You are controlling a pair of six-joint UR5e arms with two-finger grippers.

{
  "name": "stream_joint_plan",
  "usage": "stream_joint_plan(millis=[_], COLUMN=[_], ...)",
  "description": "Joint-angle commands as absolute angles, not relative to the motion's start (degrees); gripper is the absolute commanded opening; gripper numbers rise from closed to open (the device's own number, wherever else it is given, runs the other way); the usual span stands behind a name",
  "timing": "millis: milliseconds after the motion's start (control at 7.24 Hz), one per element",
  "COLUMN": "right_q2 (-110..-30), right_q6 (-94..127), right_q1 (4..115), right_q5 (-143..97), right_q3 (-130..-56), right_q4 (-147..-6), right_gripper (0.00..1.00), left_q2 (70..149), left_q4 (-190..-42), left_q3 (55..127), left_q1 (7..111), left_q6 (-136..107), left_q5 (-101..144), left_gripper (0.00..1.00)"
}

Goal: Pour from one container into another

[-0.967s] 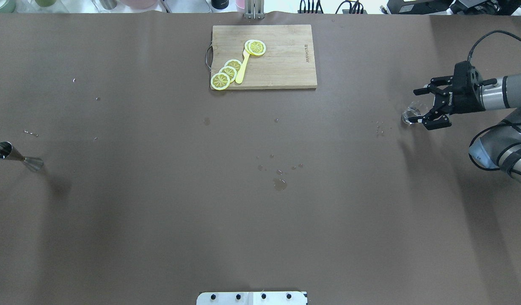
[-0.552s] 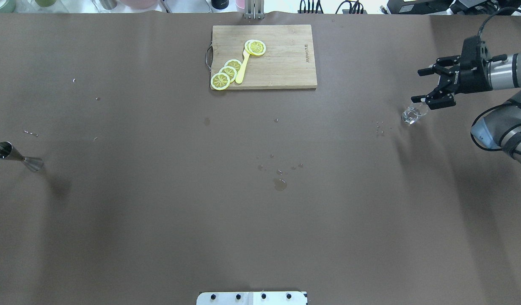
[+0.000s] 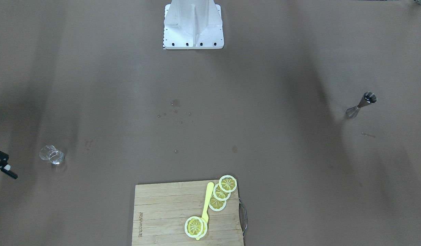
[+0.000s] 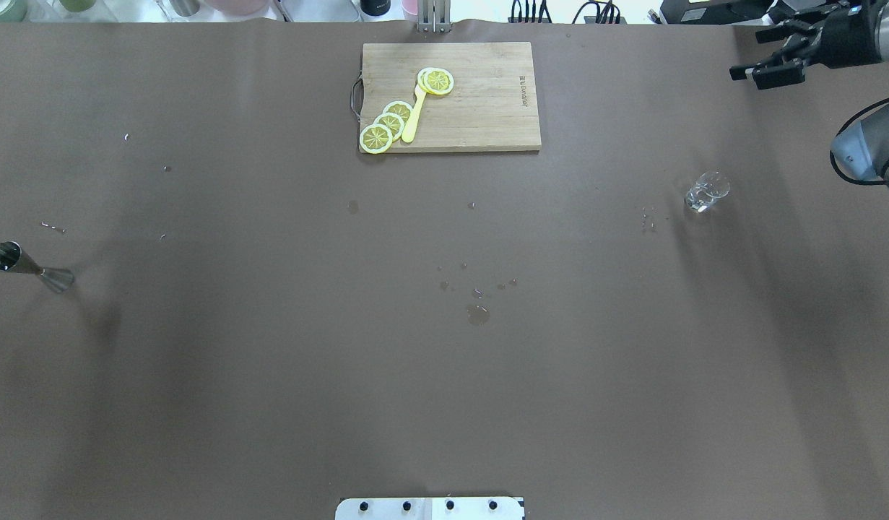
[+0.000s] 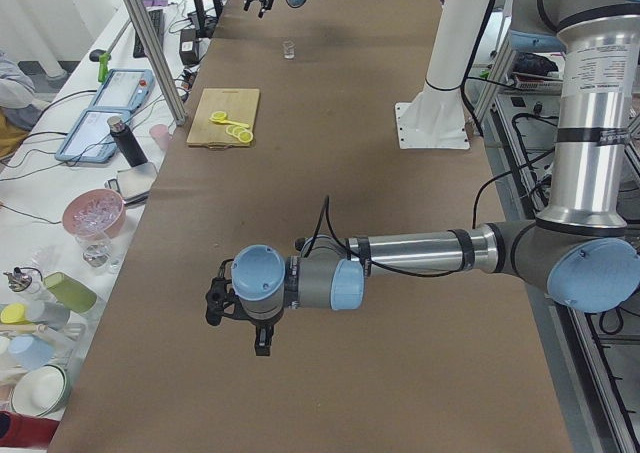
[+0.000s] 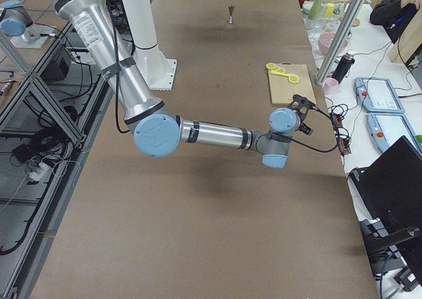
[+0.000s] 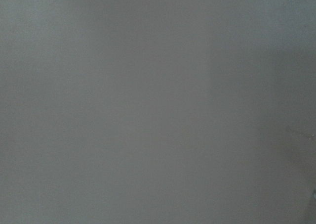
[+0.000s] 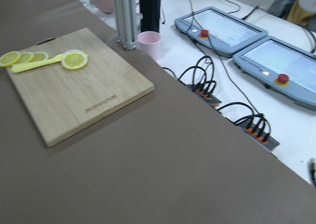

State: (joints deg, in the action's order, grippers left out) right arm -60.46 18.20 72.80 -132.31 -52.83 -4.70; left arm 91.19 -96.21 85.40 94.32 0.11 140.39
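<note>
A small clear glass (image 4: 706,191) stands alone at the table's right side, also seen as the glass (image 3: 52,154) in the front view. A steel jigger (image 4: 27,266) stands far off at the left edge. My right gripper (image 4: 749,53) hovers open and empty near the far right corner, well beyond the glass and apart from it. My left gripper (image 5: 240,311) shows only in the exterior left view, hanging over bare brown paper, and it is open. The left wrist view holds nothing but brown paper.
A wooden cutting board (image 4: 487,123) with lemon slices (image 4: 386,124) and a yellow fork (image 4: 414,115) lies at the far middle. Water drops (image 4: 477,313) dot the table's centre. Cables and control tablets (image 8: 227,28) sit past the far edge.
My right gripper, which stood open around the glass, has drawn back and swung toward the far right corner, still open. The glass stays where it was.
</note>
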Motion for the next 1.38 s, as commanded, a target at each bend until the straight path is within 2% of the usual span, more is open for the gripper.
stream_joint_plan(millis=[0,829,1105,1243], right_q2=[-59.9,-63.4,-68.0,-73.2], right_q6=[18.9,19.0,18.9,18.9], right_q1=[73.9,74.9,75.6,75.7], right_q5=[-124.8,-117.1,-120.0,-123.1], right_q3=[-56.4,-64.0,-76.7,-82.3], right_q4=[-17.0,-52.1,-72.8,-75.6], right_gripper=[1.0,1.0,1.0,1.0], left_q2=[93.5,92.8,90.5,89.3], left_q4=[-90.6,-88.5,-88.4,-88.5], left_q3=[86.8,88.8,89.1,89.6], left_q1=[90.9,88.5,89.0,88.9], left_q6=[0.4,9.3,9.4,9.4], left_q5=[140.0,136.8,134.0,133.9], left_gripper=[0.98,0.98,0.98,0.98])
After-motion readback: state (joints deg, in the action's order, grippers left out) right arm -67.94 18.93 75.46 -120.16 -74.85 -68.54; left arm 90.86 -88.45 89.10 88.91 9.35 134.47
